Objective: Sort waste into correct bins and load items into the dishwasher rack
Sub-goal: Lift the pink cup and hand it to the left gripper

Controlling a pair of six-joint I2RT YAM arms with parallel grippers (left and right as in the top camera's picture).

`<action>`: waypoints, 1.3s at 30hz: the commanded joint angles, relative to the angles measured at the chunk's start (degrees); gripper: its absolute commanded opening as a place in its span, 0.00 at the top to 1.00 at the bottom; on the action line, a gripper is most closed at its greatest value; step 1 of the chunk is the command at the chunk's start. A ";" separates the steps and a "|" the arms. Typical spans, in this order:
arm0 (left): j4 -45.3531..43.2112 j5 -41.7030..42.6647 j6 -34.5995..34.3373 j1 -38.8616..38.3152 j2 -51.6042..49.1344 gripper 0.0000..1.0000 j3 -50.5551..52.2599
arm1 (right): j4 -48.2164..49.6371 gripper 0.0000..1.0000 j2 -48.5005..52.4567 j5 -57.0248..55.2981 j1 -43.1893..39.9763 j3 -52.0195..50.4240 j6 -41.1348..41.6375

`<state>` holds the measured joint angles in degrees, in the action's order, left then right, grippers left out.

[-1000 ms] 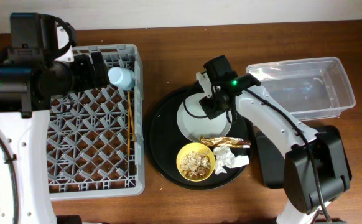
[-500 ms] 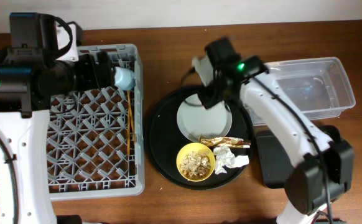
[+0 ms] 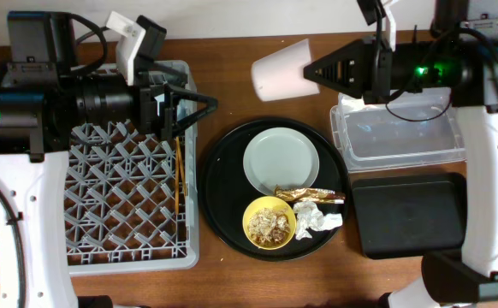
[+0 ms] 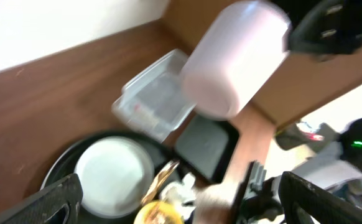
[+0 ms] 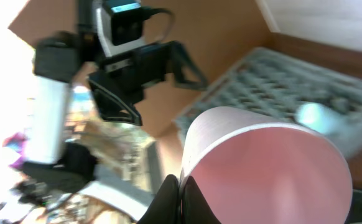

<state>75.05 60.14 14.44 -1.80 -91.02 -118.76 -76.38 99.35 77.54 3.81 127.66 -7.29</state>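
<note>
My right gripper [image 3: 314,74] is raised high over the table and shut on the rim of the pink cup [image 3: 281,70], which lies sideways in the air; its fingertips [image 5: 180,198] pinch the cup wall [image 5: 268,168]. My left gripper [image 3: 199,108] hangs open and empty above the right edge of the dishwasher rack [image 3: 121,192]. The light blue cup [image 5: 316,116] sits in the rack, and the chopsticks [image 3: 179,171] lie there too. The plate [image 3: 281,160], the yellow bowl with scraps [image 3: 269,222], the gold wrapper [image 3: 309,195] and the tissue [image 3: 319,220] are on the round black tray.
The round black tray [image 3: 219,184] sits between the rack and the bins. The clear tub [image 3: 407,137] stands at the back right, under my right arm. The shallow black tray [image 3: 412,214] lies in front of it.
My right gripper has lifted the pink cup off the round tray and swung up and back. My left gripper has risen off the blue cup, still open.
</note>
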 commanded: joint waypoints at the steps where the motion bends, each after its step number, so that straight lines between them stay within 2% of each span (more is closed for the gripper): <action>1: -0.94 9.68 2.40 0.02 -0.13 0.01 -0.11 | 0.96 0.96 0.44 11.39 2.08 -0.26 -0.85; 5: -0.63 9.57 2.38 -2.36 -0.13 0.01 -0.11 | 4.81 0.96 0.44 11.39 7.39 -0.26 -0.85; 11: -1.31 9.55 2.38 -6.99 -0.13 0.01 -0.11 | 6.43 0.96 0.44 10.97 10.56 -0.26 -0.85; 14: -1.31 9.53 2.38 -8.17 -0.13 0.02 -0.11 | 6.64 0.96 0.44 9.86 10.80 -0.26 -0.87; 17: -1.27 9.53 2.38 -8.20 -0.13 0.11 -0.11 | 7.50 0.96 0.44 9.20 10.80 -0.26 -0.87; 23: 0.37 9.07 2.38 -8.22 -0.11 0.11 -0.11 | 10.49 0.96 0.44 8.61 10.73 -0.26 -0.85; 31: 0.85 7.30 2.38 -8.15 -0.09 0.11 -0.11 | 9.77 0.96 0.44 4.96 10.73 -0.26 -0.81; 37: 0.83 6.01 2.38 -7.98 -0.07 0.38 -0.11 | 9.31 0.96 0.44 3.41 10.69 -0.26 -0.83; 39: 0.83 6.05 2.38 -7.28 -0.07 0.40 -0.11 | 9.31 0.96 0.44 3.41 10.69 -0.26 -0.83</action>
<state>76.03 65.65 15.99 -9.78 -91.31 -118.72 -66.94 99.88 83.00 14.20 127.44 -7.70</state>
